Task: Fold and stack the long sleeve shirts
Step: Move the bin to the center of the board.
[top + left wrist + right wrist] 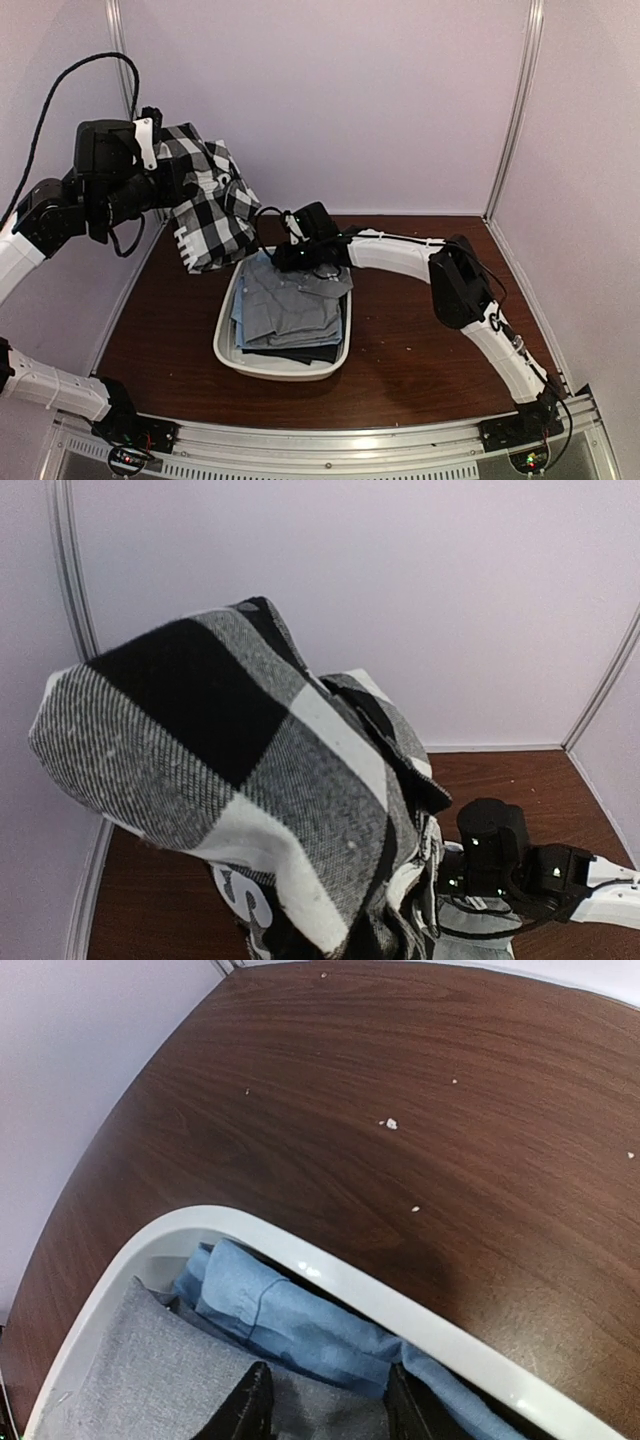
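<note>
The black-and-white checked shirt (pixel 210 205) hangs bunched in the air at the back left, held up by my left gripper (pixel 176 188), whose fingers are buried in the cloth. It fills the left wrist view (pixel 250 780) and hides the jaws there. The grey shirt (pixel 290 300) lies folded on top in the white tub (pixel 228 352). My right gripper (pixel 290 255) is at the tub's far end, its black fingertips (pixel 245 1410) spread apart and resting on the grey shirt (pixel 130 1380), nothing pinched between them.
A blue garment (pixel 300 1325) lies under the grey shirt against the tub's rim (pixel 400 1305), with dark cloth (pixel 300 352) below. Bare brown table (pixel 430 350) surrounds the tub. Pale walls and metal posts (pixel 515 110) enclose the back and sides.
</note>
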Motion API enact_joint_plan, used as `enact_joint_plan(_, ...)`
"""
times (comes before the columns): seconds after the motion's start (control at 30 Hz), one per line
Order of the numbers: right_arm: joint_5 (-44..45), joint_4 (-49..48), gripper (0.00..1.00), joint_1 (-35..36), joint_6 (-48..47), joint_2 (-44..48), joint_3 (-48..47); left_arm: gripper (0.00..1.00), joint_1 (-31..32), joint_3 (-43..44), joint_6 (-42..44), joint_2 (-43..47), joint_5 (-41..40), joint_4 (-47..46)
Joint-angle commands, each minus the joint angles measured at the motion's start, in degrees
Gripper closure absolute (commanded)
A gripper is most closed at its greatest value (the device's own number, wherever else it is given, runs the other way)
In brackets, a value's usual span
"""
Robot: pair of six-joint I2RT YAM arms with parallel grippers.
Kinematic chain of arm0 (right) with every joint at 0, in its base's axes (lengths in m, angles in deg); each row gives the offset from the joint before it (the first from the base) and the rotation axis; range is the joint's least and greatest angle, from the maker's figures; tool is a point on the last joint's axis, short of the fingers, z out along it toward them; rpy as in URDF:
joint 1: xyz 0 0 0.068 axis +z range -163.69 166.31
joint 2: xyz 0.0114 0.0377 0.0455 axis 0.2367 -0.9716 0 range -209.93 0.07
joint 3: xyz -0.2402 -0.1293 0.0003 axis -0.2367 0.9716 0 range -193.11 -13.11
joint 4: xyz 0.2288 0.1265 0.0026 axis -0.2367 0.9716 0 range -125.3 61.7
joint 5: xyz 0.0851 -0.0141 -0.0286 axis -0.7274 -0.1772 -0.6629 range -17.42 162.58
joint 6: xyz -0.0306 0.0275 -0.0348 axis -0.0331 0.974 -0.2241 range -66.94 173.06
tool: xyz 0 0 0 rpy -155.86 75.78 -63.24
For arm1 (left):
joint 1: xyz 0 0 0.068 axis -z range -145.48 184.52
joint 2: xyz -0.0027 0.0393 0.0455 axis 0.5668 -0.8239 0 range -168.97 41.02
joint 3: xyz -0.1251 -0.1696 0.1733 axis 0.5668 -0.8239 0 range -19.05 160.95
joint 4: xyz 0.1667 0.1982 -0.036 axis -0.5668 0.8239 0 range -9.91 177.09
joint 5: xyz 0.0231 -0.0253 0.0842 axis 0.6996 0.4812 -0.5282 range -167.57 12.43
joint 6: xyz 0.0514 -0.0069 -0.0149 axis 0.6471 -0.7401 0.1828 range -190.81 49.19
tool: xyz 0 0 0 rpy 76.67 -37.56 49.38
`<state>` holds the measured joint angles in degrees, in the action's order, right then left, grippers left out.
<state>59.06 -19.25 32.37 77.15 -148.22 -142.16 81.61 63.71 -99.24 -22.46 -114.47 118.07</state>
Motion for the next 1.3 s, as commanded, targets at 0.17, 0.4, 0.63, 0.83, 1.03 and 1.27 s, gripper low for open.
enact_joint_plan(0.17, -4.4, -7.3, 0.48, -1.2, -0.4, 18.1, 11.9, 1.00, -0.4, -3.0, 0.4, -0.3, 17.4, -9.7)
enact_joint_plan(0.4, -0.9, -1.0, 0.44, -1.2, -2.9, 26.6, 20.9, 1.00, -0.4, -4.1, -1.5, 0.8, 15.9, -10.0)
enact_joint_plan(0.63, 9.4, -1.7, 0.47, -1.6, -2.3, 39.7, 40.6, 1.00, -0.4, -4.6, -0.5, -0.2, 21.4, -10.8)
enact_joint_plan(0.83, 11.8, -0.7, 0.51, -2.4, -1.4, 51.8, 57.4, 1.00, -0.3, -4.9, 0.5, -0.8, 25.3, -13.2)
enact_joint_plan(1.03, 10.2, -0.5, 0.56, -2.3, -1.6, 58.6, 69.7, 1.00, -0.3, -4.2, 1.2, -2.1, 25.7, -14.1)
enact_joint_plan(1.27, 1.8, -2.5, 0.57, 4.0, -5.4, 55.8, 73.1, 1.00, -0.4, -1.7, 2.1, -2.6, 24.2, -14.0)
